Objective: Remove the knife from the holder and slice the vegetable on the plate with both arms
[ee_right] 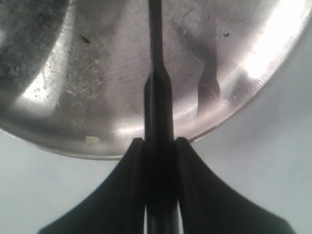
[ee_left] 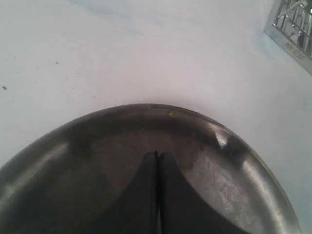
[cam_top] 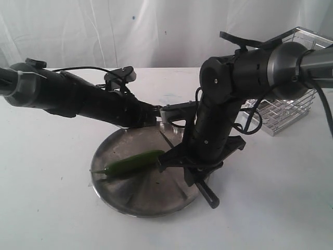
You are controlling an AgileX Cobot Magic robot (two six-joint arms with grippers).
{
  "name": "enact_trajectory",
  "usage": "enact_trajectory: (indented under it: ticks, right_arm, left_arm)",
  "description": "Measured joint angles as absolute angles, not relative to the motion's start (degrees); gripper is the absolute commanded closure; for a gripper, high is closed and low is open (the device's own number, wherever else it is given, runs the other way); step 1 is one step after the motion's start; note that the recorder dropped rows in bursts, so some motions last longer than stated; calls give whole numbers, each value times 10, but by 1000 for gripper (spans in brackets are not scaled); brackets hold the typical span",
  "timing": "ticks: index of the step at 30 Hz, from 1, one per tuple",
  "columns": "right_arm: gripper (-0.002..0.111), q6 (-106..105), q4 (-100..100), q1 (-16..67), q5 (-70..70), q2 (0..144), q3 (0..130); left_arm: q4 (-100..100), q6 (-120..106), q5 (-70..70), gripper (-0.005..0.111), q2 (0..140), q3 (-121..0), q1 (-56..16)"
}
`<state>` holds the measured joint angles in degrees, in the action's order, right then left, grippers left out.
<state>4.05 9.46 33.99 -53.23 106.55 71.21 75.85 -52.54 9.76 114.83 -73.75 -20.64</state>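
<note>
The green vegetable (cam_top: 132, 162) lies on the left half of the steel plate (cam_top: 156, 200), stem to the left. My right gripper (cam_top: 195, 169) hangs over the plate's right side, shut on the knife (cam_top: 208, 195), whose black handle sticks out toward the front. In the right wrist view the gripper (ee_right: 158, 141) clamps the knife (ee_right: 158, 97), with the thin blade reaching out over the plate (ee_right: 97, 73). My left gripper (cam_top: 179, 110) is shut and empty above the plate's far rim. Its wrist view shows the gripper (ee_left: 157, 155) over the plate (ee_left: 219, 180). Neither wrist view shows the vegetable.
The chrome wire holder (cam_top: 291, 104) stands at the back right behind the right arm, and its corner (ee_left: 292, 24) shows in the left wrist view. White table surface surrounds the plate, with a white curtain behind.
</note>
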Motion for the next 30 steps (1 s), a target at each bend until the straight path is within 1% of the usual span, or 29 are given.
enact_trajectory:
  ticks: [10,15,20,25,30]
  right_arm:
    - [108,38,104,340,-536,1066,712]
    - [108,37,106,340,-519,1066,712]
    - [108,37,130,340,-504,1066,712]
    - [108,37,145,340,-476,1066,687]
    - [108,37,146,340,-458,1066,668]
  left_arm:
    - [844,-539,109,106,1160,-738,-206]
    - [853,-540,110,106,1160,-738,-206]
    - [913,-523,136,106,1162,-738,-206]
    - [967,-484,172,106,1164,-738,-206]
    - [977,-482,173,106,1173,-738,-206]
